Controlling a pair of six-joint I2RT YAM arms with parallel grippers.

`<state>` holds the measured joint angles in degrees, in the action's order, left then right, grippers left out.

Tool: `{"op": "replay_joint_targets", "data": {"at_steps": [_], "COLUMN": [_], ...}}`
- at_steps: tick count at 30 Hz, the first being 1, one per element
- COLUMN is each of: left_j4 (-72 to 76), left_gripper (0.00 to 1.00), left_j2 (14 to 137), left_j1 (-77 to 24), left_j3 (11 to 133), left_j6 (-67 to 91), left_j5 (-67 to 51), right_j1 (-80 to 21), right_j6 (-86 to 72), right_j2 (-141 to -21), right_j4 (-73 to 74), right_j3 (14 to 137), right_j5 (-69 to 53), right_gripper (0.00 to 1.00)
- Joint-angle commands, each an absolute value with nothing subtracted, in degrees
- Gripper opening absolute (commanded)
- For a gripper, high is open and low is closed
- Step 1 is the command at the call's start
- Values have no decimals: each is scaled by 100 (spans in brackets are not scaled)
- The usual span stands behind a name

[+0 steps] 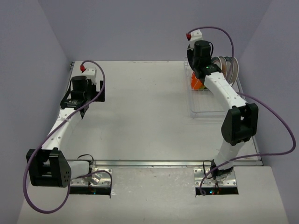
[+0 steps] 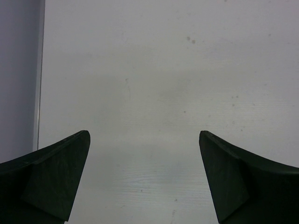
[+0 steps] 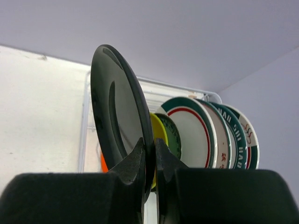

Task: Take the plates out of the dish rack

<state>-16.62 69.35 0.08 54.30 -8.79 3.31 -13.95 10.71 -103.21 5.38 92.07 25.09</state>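
Wire dish rack [image 1: 205, 109] at the worktop's [image 1: 140, 116] far right corner, packed upright: yellow plate [image 3: 159, 130], dark green plate [image 3: 172, 135], green-rimmed white plates [image 3: 191, 130] crowding right behind. Out front, black plate [image 3: 117, 107] clenched at its lower rim in the right claw [image 3: 149, 142]. Left claw [image 2: 144, 140] spread wide above the worktop, grasping nothing.

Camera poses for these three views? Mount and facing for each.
Top external: above and behind the bases, looking down at white table; both arms show, pale wire dish rack far right.
Left wrist: faces down at table; open left end effector fingers.
Right wrist: looks along right end effector, shut on round black plate.
Shared: top and right wrist both show rack.
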Motion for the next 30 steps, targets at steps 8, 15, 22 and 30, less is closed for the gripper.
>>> {"op": "replay_joint_targets", "data": {"at_steps": [8,15,22,30], "left_j4": [-1106,-1242,-1617,-1636], "left_gripper": [87,72,46,35], "left_j2": [6964,7467,7893,7936], "left_j1": [-227,-1325,-1573,-1572], "left_j3": [6156,6643,6750,6663], "left_j6": [307,604,369,239], "left_j5": [-3885,-3930,-3597,-3220], "right_j1": [-1724,-2514,-2698,-2698], "right_j6": [-772,-953,-1184,-1200], "right_j2": [-9125,-8941,-8941,-8874], "right_j4": [2199,1994,1945,1937], "right_j3": [8741,8107,8083,7957], "right_j5": [-2574,-3007,-3191,-3337], "right_gripper": [0,0,0,0]}}
